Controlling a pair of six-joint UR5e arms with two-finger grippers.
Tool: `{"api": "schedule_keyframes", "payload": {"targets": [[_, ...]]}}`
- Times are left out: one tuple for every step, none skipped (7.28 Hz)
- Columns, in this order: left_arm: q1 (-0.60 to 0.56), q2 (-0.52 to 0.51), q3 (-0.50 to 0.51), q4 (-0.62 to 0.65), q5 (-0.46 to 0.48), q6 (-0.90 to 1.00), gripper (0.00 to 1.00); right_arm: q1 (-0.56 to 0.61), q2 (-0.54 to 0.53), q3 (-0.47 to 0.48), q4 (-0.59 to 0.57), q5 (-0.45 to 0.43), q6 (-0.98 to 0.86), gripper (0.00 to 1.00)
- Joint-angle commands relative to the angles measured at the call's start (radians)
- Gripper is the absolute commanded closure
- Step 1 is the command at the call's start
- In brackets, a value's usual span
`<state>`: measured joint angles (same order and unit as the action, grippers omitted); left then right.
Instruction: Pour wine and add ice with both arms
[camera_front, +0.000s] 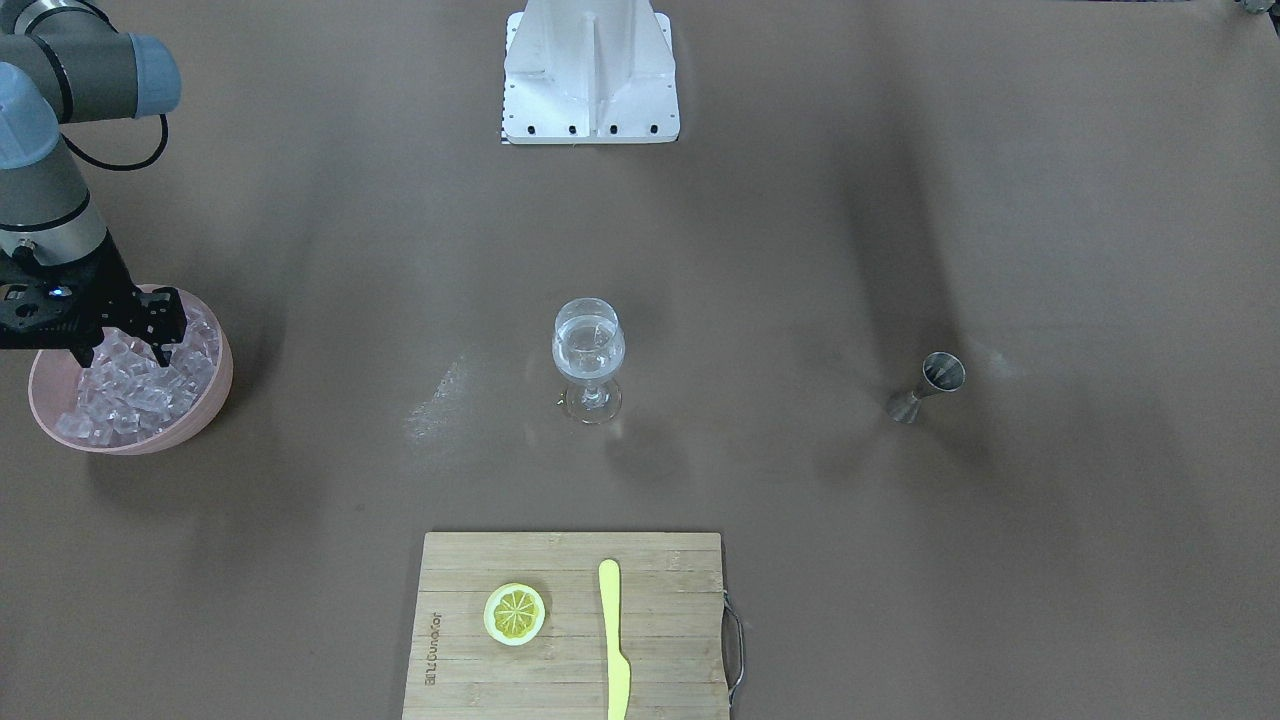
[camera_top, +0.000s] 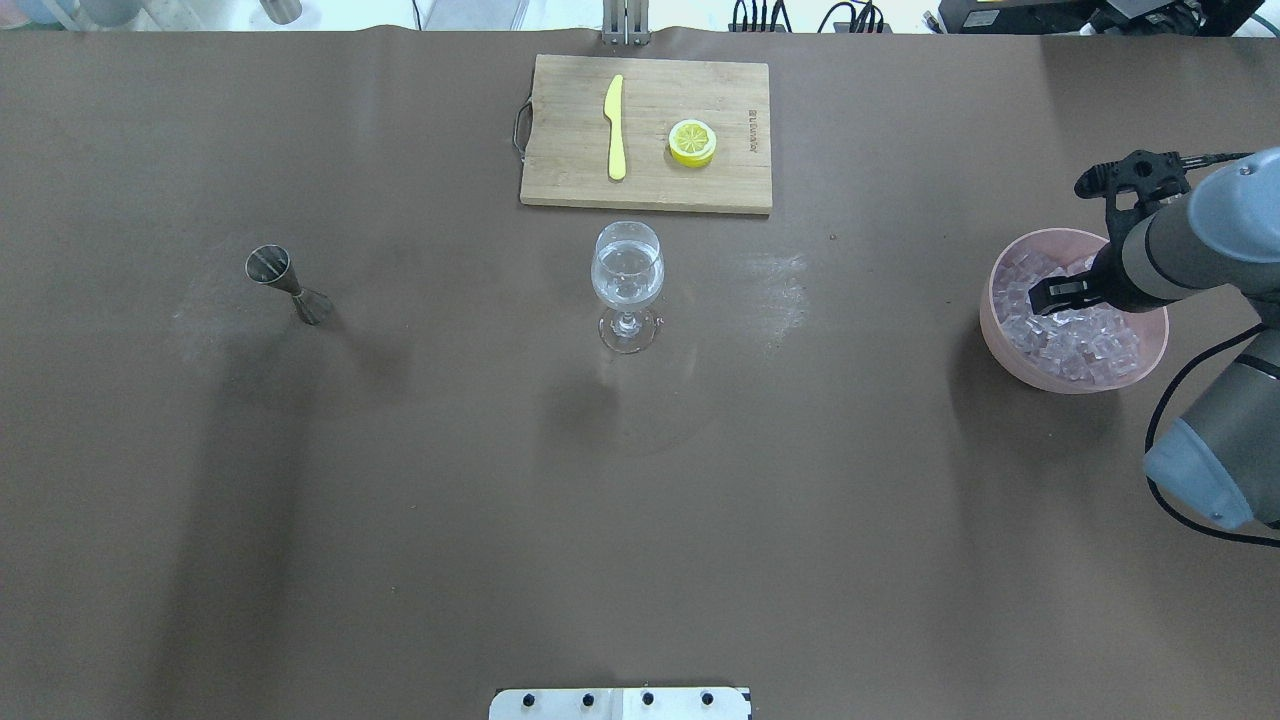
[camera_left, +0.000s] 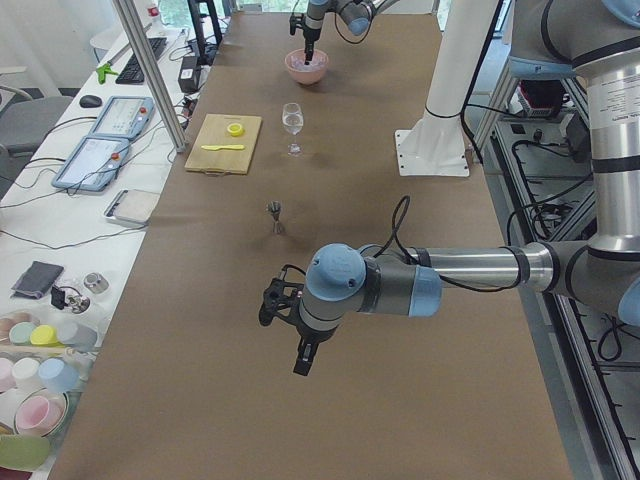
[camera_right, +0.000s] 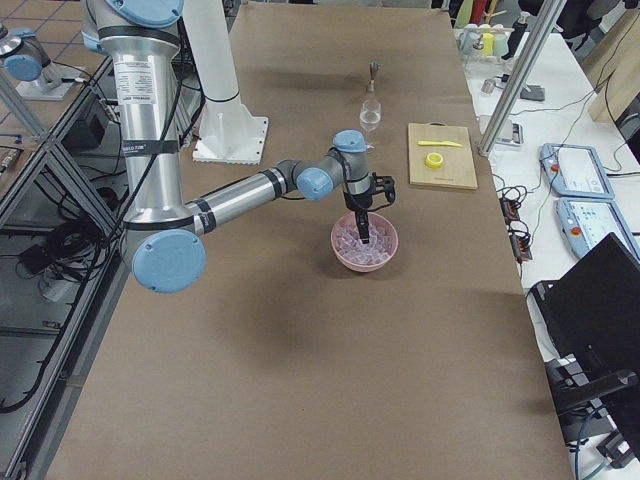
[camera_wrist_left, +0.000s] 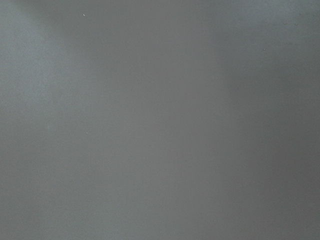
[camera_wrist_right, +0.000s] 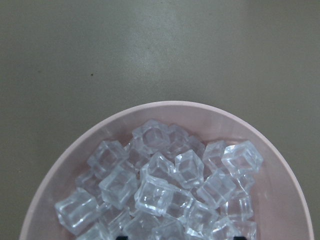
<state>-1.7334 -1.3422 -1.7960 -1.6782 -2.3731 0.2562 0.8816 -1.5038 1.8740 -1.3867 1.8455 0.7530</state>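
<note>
Clear ice cubes (camera_wrist_right: 165, 185) fill the pink bowl (camera_wrist_right: 282, 160): likely light, hard, slippery. Right hand (camera_front: 120, 356), spread wide, sits over the heap; pinch one cube across flat faces. Left hand (camera_left: 302, 357) state: cannot tell.

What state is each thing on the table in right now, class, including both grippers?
wine glass, upright, holding clear liquid
pink bowl, upright, heaped with ice
jigger, standing upright
lemon half, cut face up on cutting board
knife, lying flat on cutting board
right gripper, open, tips just above the ice
left gripper, over the table, open or shut cannot be told
</note>
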Motion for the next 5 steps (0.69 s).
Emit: {"api": "schedule_keyframes", "payload": {"targets": [[0.000, 0.000, 0.001, 0.000, -0.002, 0.000, 0.02, -0.007, 0.000, -0.012, 0.000, -0.003, -0.012, 0.52], [0.000, 0.000, 0.000, 0.000, -0.002, 0.000, 0.02, -0.009, 0.000, -0.010, 0.000, -0.003, -0.012, 0.53], [0.000, 0.000, 0.000, 0.000, -0.002, 0.000, 0.02, -0.010, 0.000, -0.010, 0.000, -0.003, -0.012, 0.53], [0.000, 0.000, 0.000, 0.000, -0.002, 0.000, 0.02, -0.013, 0.000, -0.010, 0.000, -0.003, -0.012, 0.52], [0.000, 0.000, 0.001, 0.000, 0.000, 0.000, 0.02, -0.018, 0.000, -0.012, 0.000, -0.003, -0.012, 0.52]]}}
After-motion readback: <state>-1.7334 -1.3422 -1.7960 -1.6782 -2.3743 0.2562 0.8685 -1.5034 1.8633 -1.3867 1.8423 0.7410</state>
